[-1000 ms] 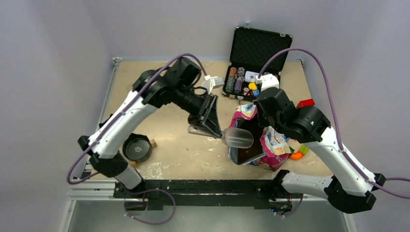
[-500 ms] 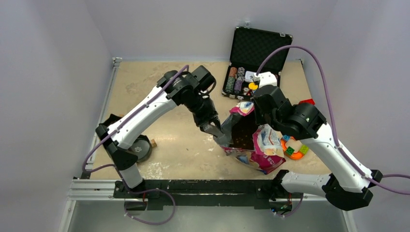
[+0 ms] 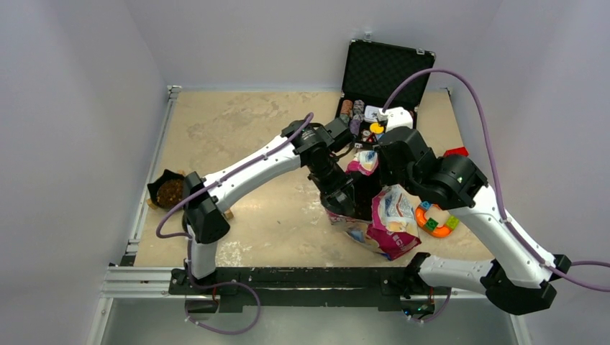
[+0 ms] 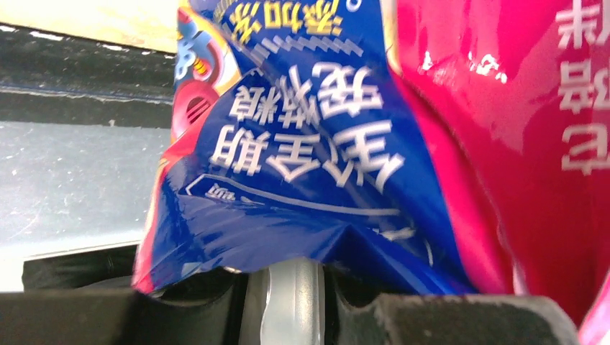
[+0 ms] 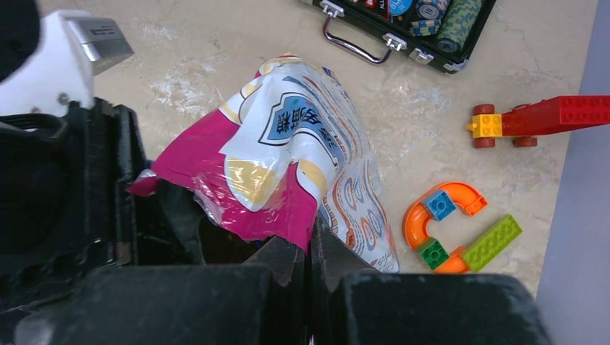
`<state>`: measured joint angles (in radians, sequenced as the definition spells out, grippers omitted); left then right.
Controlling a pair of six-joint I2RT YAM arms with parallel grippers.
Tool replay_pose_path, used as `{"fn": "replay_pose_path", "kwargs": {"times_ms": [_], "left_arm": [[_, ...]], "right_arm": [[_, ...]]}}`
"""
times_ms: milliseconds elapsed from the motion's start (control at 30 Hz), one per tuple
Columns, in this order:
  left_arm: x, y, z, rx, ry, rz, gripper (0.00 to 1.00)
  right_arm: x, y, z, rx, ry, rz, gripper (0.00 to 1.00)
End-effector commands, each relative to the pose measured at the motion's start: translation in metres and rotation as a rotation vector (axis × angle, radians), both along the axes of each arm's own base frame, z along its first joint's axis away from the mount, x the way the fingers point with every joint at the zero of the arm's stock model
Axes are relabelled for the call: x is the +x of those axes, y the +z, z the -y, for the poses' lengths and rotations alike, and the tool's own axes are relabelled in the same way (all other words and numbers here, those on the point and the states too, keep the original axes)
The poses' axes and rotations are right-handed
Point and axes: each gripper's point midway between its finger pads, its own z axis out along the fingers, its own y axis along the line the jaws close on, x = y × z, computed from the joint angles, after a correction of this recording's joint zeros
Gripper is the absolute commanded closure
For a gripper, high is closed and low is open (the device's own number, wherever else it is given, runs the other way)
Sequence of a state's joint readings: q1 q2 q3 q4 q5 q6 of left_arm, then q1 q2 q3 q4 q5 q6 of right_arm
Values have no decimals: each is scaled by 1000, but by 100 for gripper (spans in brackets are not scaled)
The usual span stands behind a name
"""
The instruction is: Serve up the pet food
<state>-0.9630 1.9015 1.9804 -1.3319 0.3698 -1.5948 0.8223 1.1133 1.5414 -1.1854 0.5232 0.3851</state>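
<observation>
Pet food is in the black bowl at the far-left edge of the counter, brown pellets filling it, just beside the left arm's elbow. Pet food bag stands pink and blue mid-right on the counter, mouth up, interior dark; can't make out pellets inside. Left pincer is buried at the bag mouth, clamped on a clear plastic handle, with the bag's printed face filling the wrist view. Right pincer is pinched together on the bag's top edge, holding it up. Poker chip case sits open behind the bag, at the far edge. Orange ring toy and green brick lie right of the bag, with the red block car further out.
</observation>
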Motion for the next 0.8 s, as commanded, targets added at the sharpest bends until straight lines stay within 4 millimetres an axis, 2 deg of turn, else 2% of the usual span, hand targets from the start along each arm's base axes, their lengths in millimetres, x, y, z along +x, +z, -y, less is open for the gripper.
{"fn": "replay_pose_path", "kwargs": {"times_ms": [0,67,167,267,333,433,533,633,767], "left_arm": [[28,-44,23,8,5,64,100],[41,-63,42,-76,-67,147,100],[60,-76,76,-314,-222,320,100],[67,-81,78,-443,-336,446,100],[65,-80,72,-526,-370,439,100],[64,-43,72,-727,-452,571,100],[45,0,65,-901,-656,752,100],[38,10,40,-939,-649,815,100],[50,7,5,-966,-525,821,100]], "right_arm": [[16,79,-5,270,-54,278,100],[13,76,-1,266,-59,272,100],[9,73,5,268,-71,270,100],[5,72,11,270,-83,272,100],[2,72,16,267,-92,275,100],[0,72,21,264,-103,286,100],[-1,71,25,263,-113,296,100],[-1,69,27,264,-116,300,100],[-4,65,24,252,-67,308,100]]}}
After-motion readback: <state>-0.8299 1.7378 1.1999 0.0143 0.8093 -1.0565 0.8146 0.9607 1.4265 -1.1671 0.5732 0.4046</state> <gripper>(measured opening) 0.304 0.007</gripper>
